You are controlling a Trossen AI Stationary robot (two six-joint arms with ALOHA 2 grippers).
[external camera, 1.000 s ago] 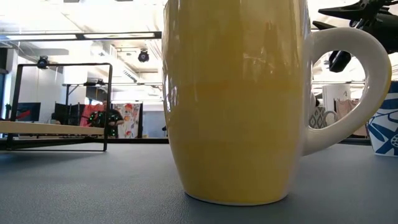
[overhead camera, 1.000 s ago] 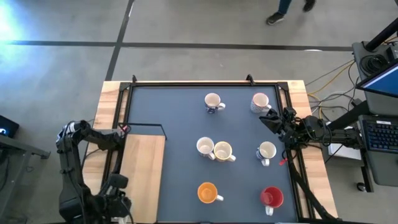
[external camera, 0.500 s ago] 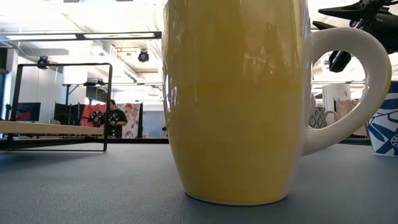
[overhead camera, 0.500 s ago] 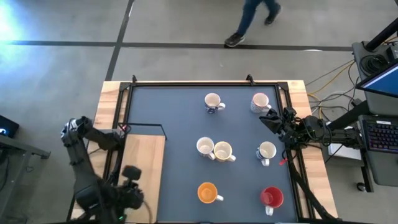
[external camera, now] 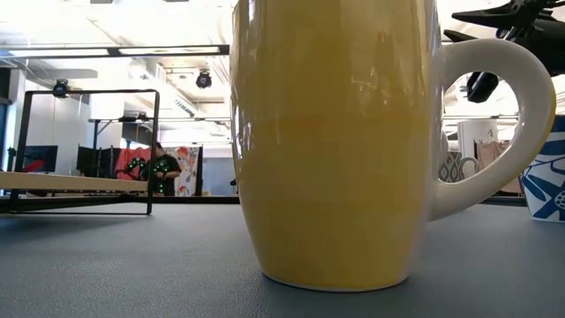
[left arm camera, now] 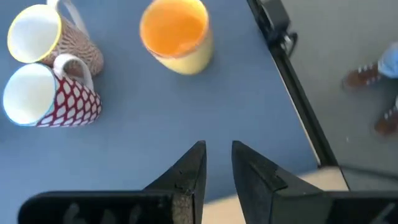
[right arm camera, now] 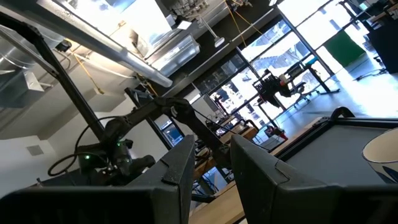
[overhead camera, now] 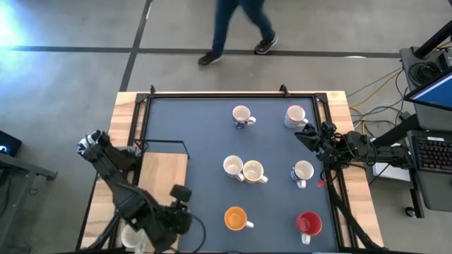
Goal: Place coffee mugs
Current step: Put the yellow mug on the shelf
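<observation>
Several coffee mugs stand upright on the dark blue mat [overhead camera: 205, 127]: two at the far side [overhead camera: 241, 115] [overhead camera: 295, 116], a touching pair in the middle [overhead camera: 234, 166] [overhead camera: 253, 171], one at the right [overhead camera: 302, 171], an orange one [overhead camera: 236, 219] and a red one [overhead camera: 308, 224] near the front. My left gripper [overhead camera: 180, 208] hangs over the mat's near left part, left of the orange mug [left arm camera: 176, 34], slightly open with nothing between its fingers [left arm camera: 217, 163]. My right gripper [overhead camera: 311, 134] rests at the right edge, open and empty [right arm camera: 211, 168].
A light wooden board [overhead camera: 161, 190] with a black wire frame [overhead camera: 166, 144] lies at the left. A black rail [left arm camera: 292, 81] borders the mat. A yellow mug [external camera: 335, 141] fills the low view. A person [overhead camera: 236, 28] walks on the floor beyond the table.
My left arm has swung from the near left corner toward the table's right, bringing its gripper over the board's near end to the mat, closer to the orange mug. Its finger gap looks unchanged. The person beyond the table has walked leftward.
</observation>
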